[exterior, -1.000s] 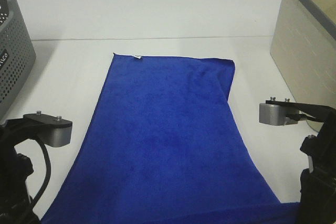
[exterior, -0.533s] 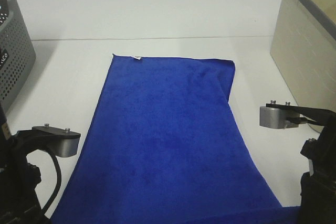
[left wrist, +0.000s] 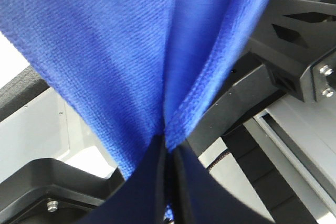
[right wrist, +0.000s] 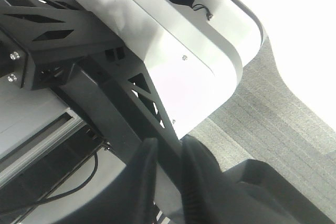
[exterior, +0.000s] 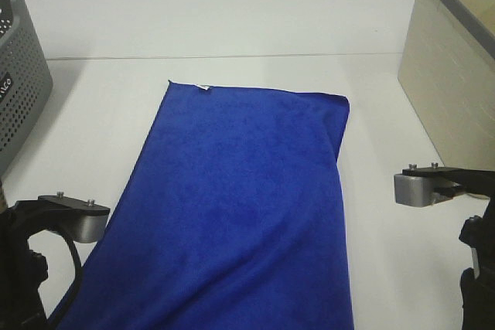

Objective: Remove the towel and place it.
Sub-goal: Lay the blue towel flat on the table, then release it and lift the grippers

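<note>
Since half a second ago the towel [exterior: 247, 199] has changed shape on its near right side. Its right edge then flared out toward the right arm, and now it runs almost straight down to the near edge of the high view. The crease by its far right corner is still there. The grey block on the right arm [exterior: 424, 187] has moved outward and nearer the camera, well clear of the cloth. The block on the left arm [exterior: 73, 218] sits a little lower, just beside the towel's left edge.

The towel lies spread along the middle of the white desk [exterior: 232, 21], with its small white tag [exterior: 203, 86] on the far short edge. Its near left part rises into the left pincer [left wrist: 167, 153], whose fingers [left wrist: 149, 182] are clamped on a bunched fold of blue cloth. The right pincer [right wrist: 169, 182] holds nothing. Its fingers [right wrist: 144, 182] stand only narrowly apart, off the desk's edge, with a scrap of blue showing at the desk rim beyond.

A grey perforated basket [exterior: 23, 90] stands at the left edge and a beige basket [exterior: 452, 75] at the right, both apart from the towel. I cannot tell what either holds.
</note>
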Available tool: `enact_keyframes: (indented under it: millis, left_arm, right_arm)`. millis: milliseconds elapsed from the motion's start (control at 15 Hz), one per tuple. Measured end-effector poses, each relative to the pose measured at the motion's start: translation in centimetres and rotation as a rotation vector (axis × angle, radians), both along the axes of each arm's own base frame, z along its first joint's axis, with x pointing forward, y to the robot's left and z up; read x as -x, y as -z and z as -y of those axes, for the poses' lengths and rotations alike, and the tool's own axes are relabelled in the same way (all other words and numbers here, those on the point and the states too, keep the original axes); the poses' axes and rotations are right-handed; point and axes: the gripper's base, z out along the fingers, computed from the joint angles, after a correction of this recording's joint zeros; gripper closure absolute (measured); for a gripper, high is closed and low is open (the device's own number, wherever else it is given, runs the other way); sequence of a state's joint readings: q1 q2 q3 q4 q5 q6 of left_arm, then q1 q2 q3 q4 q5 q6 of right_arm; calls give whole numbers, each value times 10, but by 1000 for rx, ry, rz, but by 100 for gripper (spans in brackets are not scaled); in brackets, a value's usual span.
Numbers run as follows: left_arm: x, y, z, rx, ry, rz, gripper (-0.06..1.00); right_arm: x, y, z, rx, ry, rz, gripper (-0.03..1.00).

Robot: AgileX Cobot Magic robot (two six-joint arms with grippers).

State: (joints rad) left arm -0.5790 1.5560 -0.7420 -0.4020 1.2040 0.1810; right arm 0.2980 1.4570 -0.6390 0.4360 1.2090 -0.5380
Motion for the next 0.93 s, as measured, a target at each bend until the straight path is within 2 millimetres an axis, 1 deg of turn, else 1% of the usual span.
enact_keyframes:
  millis: [200,267,333,400,533,600,733,800,933]
  left_arm:
    - [0,-1,2,13,-15,-9,94]
    - [1,-1,2,18,-21,-12,92]
    - [1,-1,4,28,-31,-19,88]
    - [1,-2,5,38,-42,-26,79]
    - [2,-2,6,47,-52,-33,59]
    - [2,-2,6,47,-52,-34,49]
    - [2,-3,6,40,-68,-33,38]
    - [2,-4,5,41,-67,-30,38]
    - [1,-8,6,50,-67,-16,37]
  right_arm:
    - [2,1,1,3,0,-6,70]
    - [1,2,1,4,2,-3,66]
    - [1,2,0,6,7,2,63]
    - [0,2,0,9,15,4,60]
    - [0,2,0,24,42,4,55]
    - [0,2,0,30,53,3,50]
    - [-1,3,0,36,67,8,46]
    - [-2,3,0,42,79,10,46]
    - [-15,-5,-3,59,130,69,45]
